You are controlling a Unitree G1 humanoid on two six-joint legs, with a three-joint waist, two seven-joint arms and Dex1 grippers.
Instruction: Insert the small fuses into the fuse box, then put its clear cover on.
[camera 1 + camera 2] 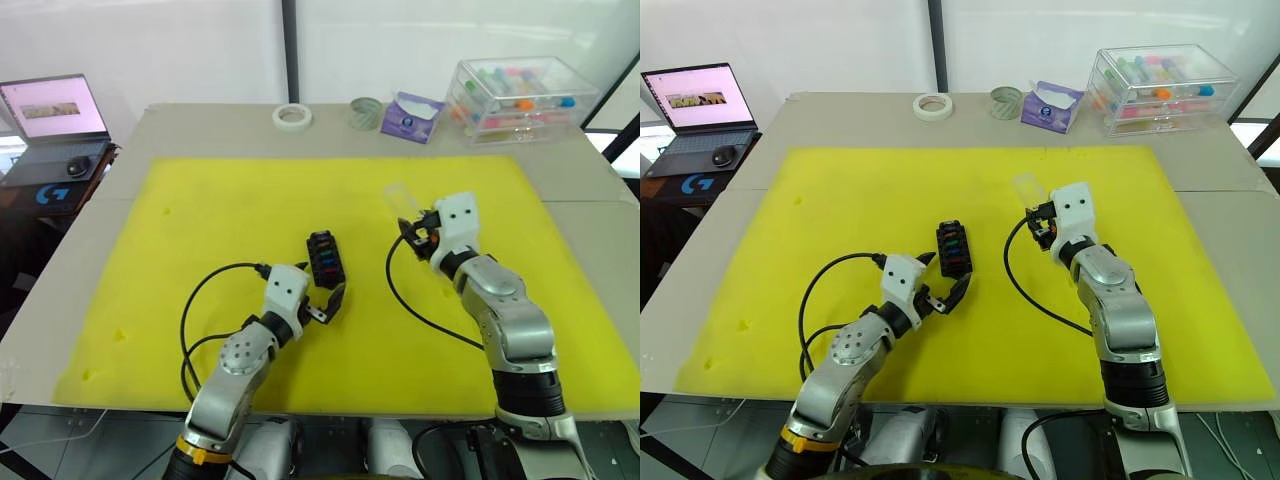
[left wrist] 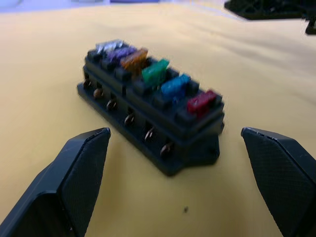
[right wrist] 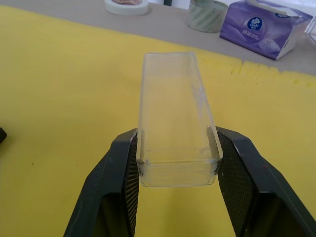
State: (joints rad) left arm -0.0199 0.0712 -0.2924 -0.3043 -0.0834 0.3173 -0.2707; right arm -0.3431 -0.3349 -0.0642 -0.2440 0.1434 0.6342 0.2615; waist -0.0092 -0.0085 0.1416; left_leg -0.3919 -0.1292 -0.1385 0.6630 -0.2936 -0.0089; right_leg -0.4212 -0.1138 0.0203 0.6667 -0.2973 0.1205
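Yellow foam mat (image 1: 840, 200) covers surface. Fuse box (image 1: 952, 249) lies near mat's middle, row of coloured small fuses (image 1: 952, 246) seated in its slots. Left hand (image 1: 940, 291) just beside box's near end, fingers spread, not touching it. Right hand (image 1: 1038, 220) well apart from box, holds clear cover (image 1: 1027, 187) lifted off mat. Laptop (image 1: 702, 112) off mat's far left corner.

Head eyes overlook 1 shared yellow mat (image 1: 200, 220); wrist cameras look close along fingers
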